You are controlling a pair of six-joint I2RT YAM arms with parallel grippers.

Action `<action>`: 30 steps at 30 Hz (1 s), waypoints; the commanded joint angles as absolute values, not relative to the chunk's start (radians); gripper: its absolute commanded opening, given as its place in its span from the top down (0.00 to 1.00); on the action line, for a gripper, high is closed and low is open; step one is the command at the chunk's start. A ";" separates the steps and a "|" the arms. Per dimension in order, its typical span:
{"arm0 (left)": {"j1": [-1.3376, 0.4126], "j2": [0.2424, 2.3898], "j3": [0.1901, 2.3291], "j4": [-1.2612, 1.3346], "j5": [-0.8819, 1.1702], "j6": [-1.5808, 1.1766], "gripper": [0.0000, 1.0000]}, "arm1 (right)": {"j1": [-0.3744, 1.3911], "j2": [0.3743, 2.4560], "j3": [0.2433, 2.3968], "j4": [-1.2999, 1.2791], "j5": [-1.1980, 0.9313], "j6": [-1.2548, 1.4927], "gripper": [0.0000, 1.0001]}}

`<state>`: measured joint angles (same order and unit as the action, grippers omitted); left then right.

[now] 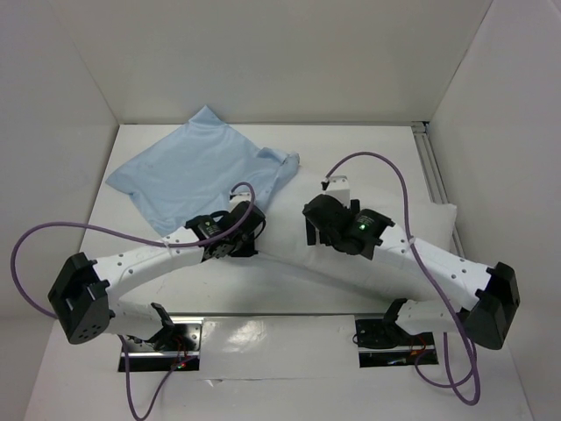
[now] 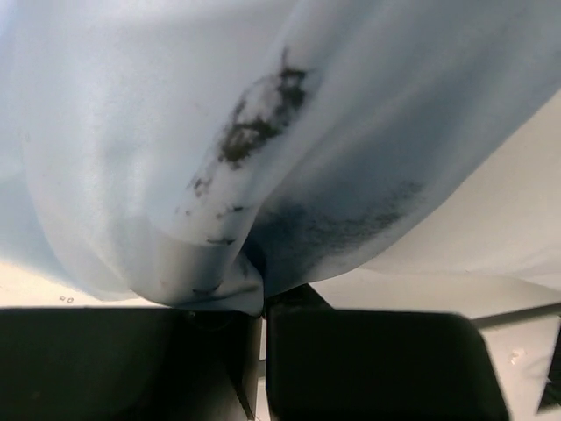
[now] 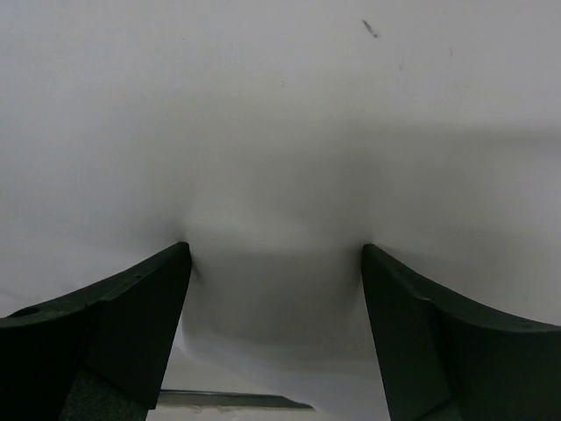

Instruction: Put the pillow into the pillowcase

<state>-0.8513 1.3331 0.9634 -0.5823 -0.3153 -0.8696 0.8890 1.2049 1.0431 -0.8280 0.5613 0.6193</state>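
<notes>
The light blue pillowcase [image 1: 197,171] lies spread at the back left of the table, with a rumpled corner toward the middle. My left gripper [image 1: 248,235] is at its near edge. In the left wrist view the gripper [image 2: 261,303] is shut on a pinched fold of the pillowcase [image 2: 175,132], which drapes over the jaws. The white pillow [image 1: 441,221] lies at the right, partly hidden under my right arm. My right gripper [image 1: 314,230] stands open; in its wrist view the gripper [image 3: 276,250] has both fingers pressed into the pillow [image 3: 280,132].
White walls enclose the table on three sides. An aluminium rail [image 1: 431,167] runs along the right edge. Purple cables [image 1: 386,167] loop above both arms. The arm bases and their mounting plates [image 1: 162,338] sit at the near edge.
</notes>
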 commanded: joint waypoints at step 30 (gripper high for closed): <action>-0.954 1.385 1.202 -0.609 -0.266 -0.804 1.00 | 0.756 1.338 1.103 -0.571 0.408 0.660 1.00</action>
<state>-0.9478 1.3758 1.1145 -0.6811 -0.3065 -0.8371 0.7628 1.3491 1.0863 -0.6849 0.4690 0.6418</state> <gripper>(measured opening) 0.041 0.026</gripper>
